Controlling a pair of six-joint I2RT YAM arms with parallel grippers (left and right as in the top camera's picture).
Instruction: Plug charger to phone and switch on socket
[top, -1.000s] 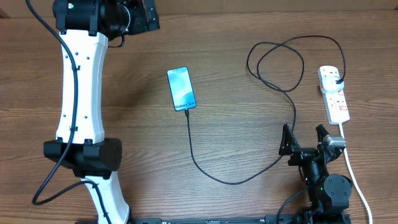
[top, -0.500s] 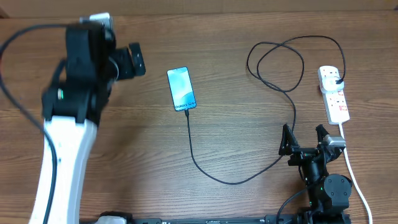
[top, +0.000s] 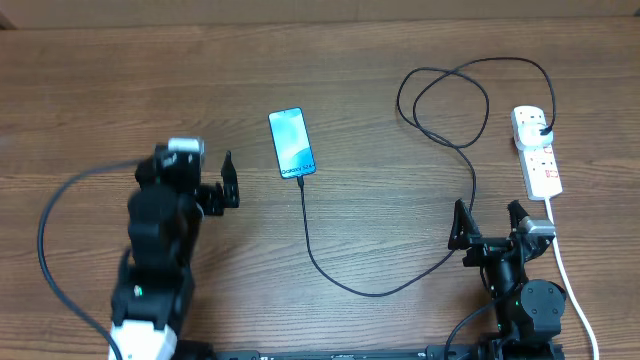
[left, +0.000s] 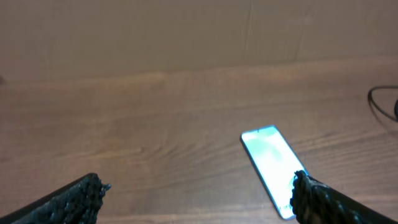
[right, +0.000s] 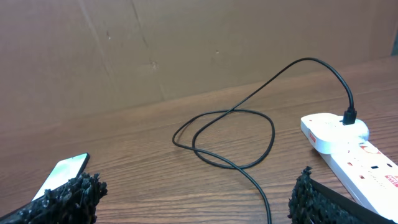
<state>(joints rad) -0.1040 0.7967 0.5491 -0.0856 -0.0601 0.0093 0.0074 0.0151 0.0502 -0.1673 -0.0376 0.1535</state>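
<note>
Swung back from the far-left corner, the left tool hangs released beside the phone, which lies screen-up in the middle of the counter. Its near end meets the charger, whose looped cable runs to the socket at right; the right tool stands released nearby, empty.

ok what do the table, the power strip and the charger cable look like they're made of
Table: wood or wood-look laminate, matte; grain lines show. Power strip: white moulded plastic, smooth, faint sheen. Charger cable: black, probably rubbery plastic sheath; thin, bends in loose loops.
</note>
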